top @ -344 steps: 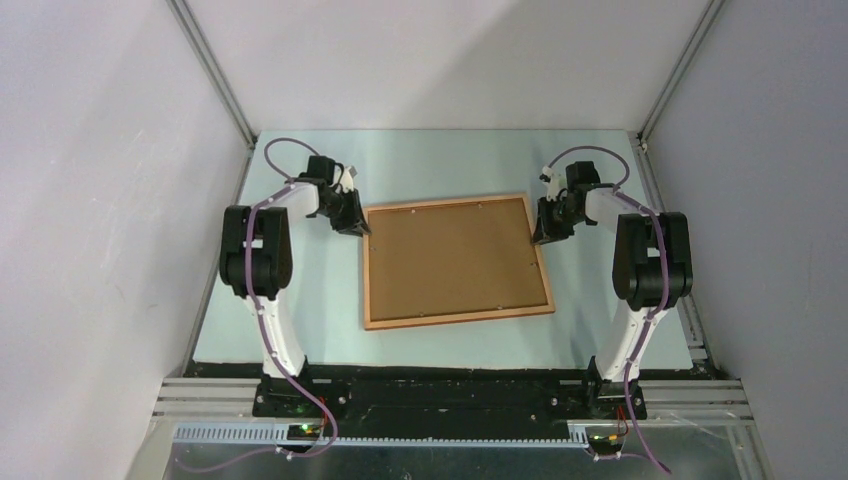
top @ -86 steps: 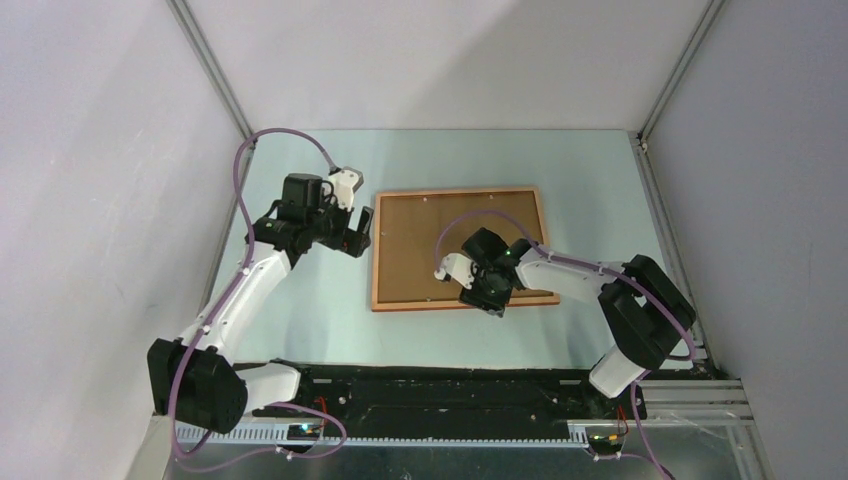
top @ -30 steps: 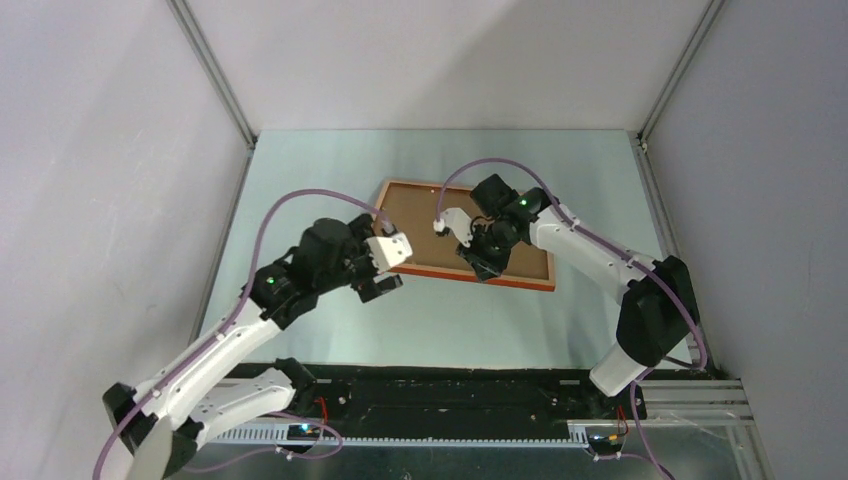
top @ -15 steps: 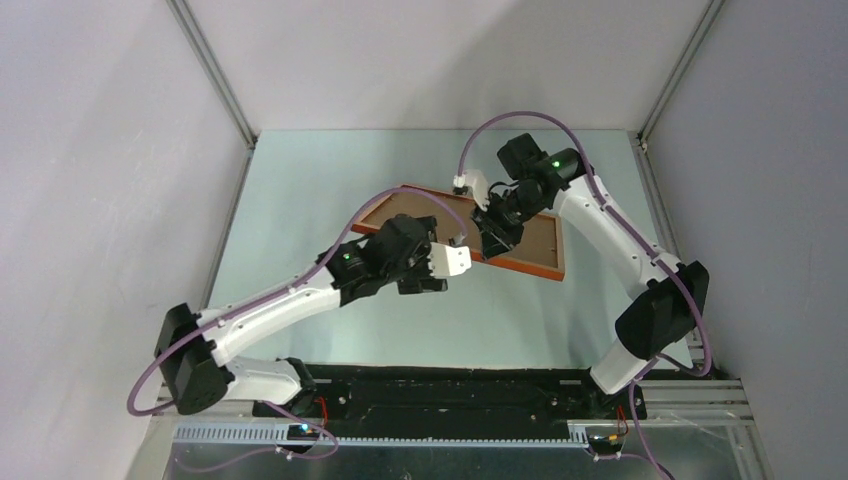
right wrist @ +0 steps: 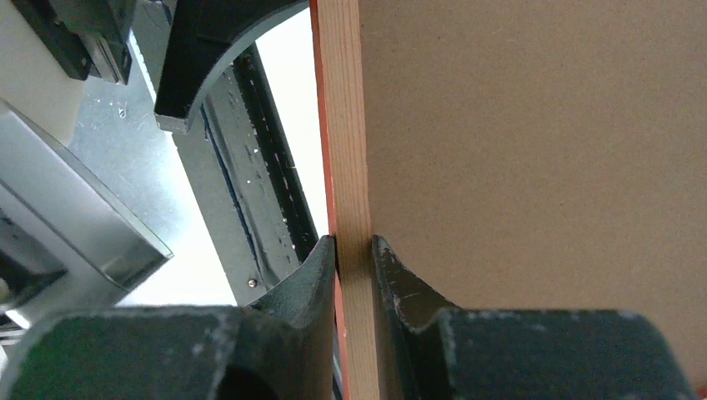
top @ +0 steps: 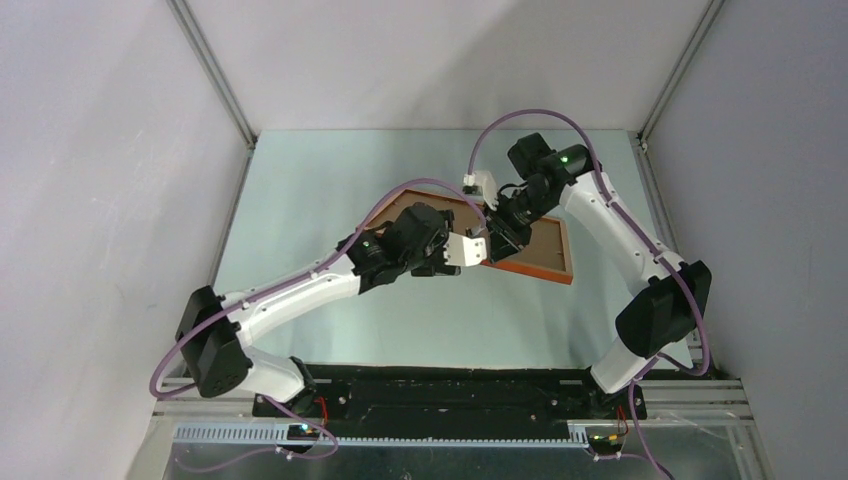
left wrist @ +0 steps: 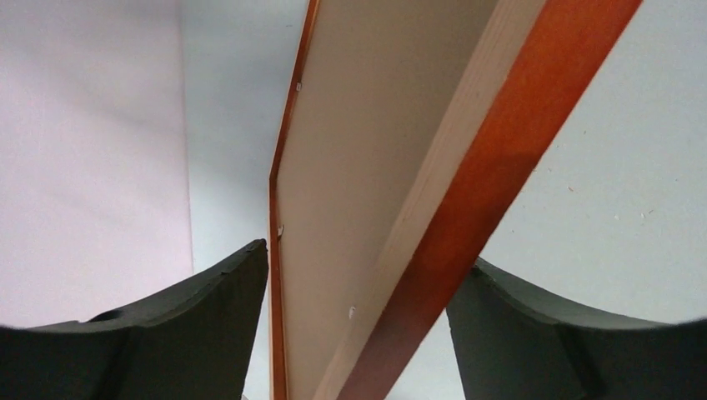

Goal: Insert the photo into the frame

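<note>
The frame (top: 545, 250) is tilted up off the table, back side showing, with its brown backing board (right wrist: 534, 150) in place. My right gripper (top: 497, 235) is shut on the frame's wooden rail (right wrist: 342, 125), one finger on each face. My left gripper (top: 470, 250) stands open at the frame's near edge, and the orange rail (left wrist: 467, 192) and the backing board (left wrist: 367, 150) pass between its wide-set fingers (left wrist: 208, 308). The photo is not in view.
The pale green table (top: 300, 180) lies under both arms, walled by grey panels left, right and behind. The arm bases and a black rail (top: 450, 390) run along the near edge. The left gripper's finger (right wrist: 208, 58) shows beside the rail in the right wrist view.
The right gripper has carried the raised frame a little further right. The left arm has reached in to the frame's near edge, and its jaws have narrowed somewhat around it.
</note>
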`<action>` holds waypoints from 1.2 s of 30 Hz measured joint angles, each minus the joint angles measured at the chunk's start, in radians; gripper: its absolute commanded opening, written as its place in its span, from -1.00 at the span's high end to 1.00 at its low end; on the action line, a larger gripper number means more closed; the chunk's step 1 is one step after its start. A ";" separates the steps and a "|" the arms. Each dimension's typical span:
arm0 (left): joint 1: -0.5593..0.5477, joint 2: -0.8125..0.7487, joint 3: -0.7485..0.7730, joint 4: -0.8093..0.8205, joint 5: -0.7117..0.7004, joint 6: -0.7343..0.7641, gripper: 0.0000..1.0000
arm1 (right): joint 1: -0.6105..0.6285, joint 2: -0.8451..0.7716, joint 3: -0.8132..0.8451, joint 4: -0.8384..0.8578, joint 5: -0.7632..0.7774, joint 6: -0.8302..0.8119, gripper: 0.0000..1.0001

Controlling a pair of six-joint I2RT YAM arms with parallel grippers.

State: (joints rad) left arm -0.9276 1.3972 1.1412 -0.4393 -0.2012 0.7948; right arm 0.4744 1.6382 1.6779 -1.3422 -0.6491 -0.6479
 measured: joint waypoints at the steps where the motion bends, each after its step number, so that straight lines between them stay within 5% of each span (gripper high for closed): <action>1: 0.000 0.006 0.006 0.000 0.004 0.000 -0.48 | -0.003 0.000 0.000 -0.002 -0.004 -0.001 1.00; 15: -0.023 0.125 0.162 -0.108 0.092 -0.011 0.09 | -0.027 0.000 0.022 -0.016 -0.013 -0.008 1.00; 19: -0.033 0.150 0.192 -0.150 0.105 0.000 0.69 | -0.035 0.000 0.024 -0.019 -0.013 -0.010 0.98; 20: -0.036 0.155 0.197 -0.164 0.110 0.025 0.92 | -0.039 0.000 0.024 -0.021 -0.011 -0.011 0.92; 22: -0.049 0.166 0.201 -0.182 0.089 0.043 0.99 | -0.048 0.000 0.031 -0.022 -0.005 -0.018 0.78; 30: -0.054 0.174 0.245 -0.212 0.076 0.043 1.00 | -0.079 -0.008 0.041 -0.026 -0.015 0.019 -0.12; 36: -0.054 0.174 0.298 -0.264 0.071 0.010 1.00 | -0.149 -0.058 0.070 0.005 -0.013 0.069 -0.35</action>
State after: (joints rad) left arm -0.9813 1.5707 1.4395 -0.7033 -0.1299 0.8043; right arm 0.3256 1.5806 1.7477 -1.3376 -0.6617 -0.5793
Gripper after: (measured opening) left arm 0.303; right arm 0.637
